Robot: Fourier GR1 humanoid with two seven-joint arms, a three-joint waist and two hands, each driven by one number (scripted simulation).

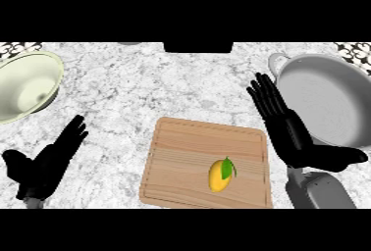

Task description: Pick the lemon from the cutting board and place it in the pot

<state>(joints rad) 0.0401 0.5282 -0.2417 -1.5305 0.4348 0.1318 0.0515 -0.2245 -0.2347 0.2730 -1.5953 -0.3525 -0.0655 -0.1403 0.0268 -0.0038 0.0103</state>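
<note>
Right robot hand (286,128) flat-fingered between cutting board (206,164), pot (326,105).

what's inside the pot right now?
Nothing visible: the pot shows a bare grey interior. Its lower left rim is covered by the right hand. The lemon lies on the cutting board.

Yellow lemon (220,175) with green leaf lies on wooden cutting board (181,162) — grey pot (326,105) stands right.

The marbled counter (145,83) carries a wooden cutting board (188,147), a grey pot (326,98) and a pale bowl (25,86).
</note>
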